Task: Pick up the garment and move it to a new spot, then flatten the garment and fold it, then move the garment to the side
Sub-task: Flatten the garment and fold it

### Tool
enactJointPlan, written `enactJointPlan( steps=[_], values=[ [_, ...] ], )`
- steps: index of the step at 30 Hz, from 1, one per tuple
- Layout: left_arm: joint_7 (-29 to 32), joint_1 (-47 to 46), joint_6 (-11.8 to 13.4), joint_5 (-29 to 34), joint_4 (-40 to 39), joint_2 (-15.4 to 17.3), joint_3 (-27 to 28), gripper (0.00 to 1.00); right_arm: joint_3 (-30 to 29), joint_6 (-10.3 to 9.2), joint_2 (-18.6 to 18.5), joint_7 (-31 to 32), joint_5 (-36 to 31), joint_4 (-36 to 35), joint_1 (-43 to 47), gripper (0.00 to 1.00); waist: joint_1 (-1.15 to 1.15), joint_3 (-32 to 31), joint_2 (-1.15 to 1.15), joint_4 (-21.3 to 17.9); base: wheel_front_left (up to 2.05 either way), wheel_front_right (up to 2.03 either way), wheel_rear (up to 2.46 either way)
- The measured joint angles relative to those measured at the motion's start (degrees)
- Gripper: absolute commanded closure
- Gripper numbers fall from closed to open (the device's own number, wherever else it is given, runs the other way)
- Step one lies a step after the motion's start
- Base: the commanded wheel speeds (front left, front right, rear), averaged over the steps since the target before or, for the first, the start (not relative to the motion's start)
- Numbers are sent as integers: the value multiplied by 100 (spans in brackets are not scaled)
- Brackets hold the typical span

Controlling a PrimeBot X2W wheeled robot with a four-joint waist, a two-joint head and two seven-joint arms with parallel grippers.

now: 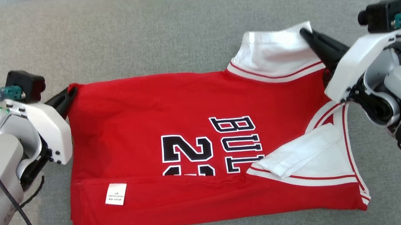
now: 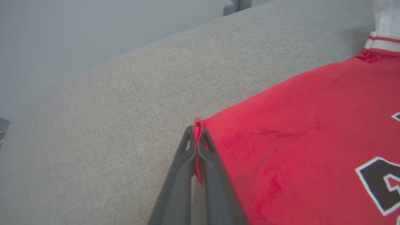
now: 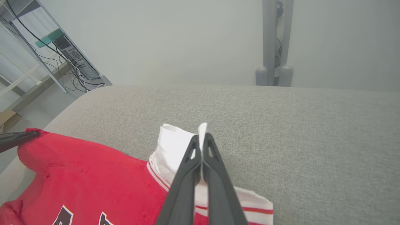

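The grey cushion (image 1: pixel 175 21) carries the red jersey (image 1: pixel 129 113), with its long axis running 9 to 3 o'clock. The left gripper (image 1: pixel 71 91) is clamped on the jersey's 10 o'clock corner. The right gripper (image 1: pixel 304 32) is clamped on the white sleeve (image 1: pixel 276 49) at 2 o'clock. Both grip the far edge, so the fold probably travels toward 6 o'clock.

The basketball jersey (image 1: pixel 141 126) is red, with black letters and numerals outlined in white, white sleeve panels trimmed in red-and-white stripes, and a small white label (image 1: pixel 116 194). The bench (image 1: pixel 176 28) is mottled grey fabric. The left claw (image 1: pixel 72 90) and right claw (image 1: pixel 303 32) are black.
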Motion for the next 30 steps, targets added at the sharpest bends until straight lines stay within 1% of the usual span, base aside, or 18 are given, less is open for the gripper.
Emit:
enactJointPlan(
  steps=[11,20,26,27,30],
  values=[
    [-152,673,0,331,-321,243,-49,100,280,0,-397,-83,202,-649,777,100,0,-649,0,-67,0,0,0],
    [22,1124,1,824,-563,431,-63,100,211,0,-768,70,443,-1081,1367,100,0,-915,0,8,0,0,0],
    [67,1374,70,1138,-797,485,-64,100,127,0,-1022,291,568,-1491,1794,100,0,-1050,0,61,0,0,0],
    [80,1459,113,1230,-886,501,-65,100,104,0,-1124,385,568,-1642,1933,100,0,-1081,0,74,0,0,0],
    [124,1577,232,1438,-1018,510,-65,100,54,0,-1261,554,565,-1851,2130,100,0,-1122,0,89,0,0,0]
  ],
)
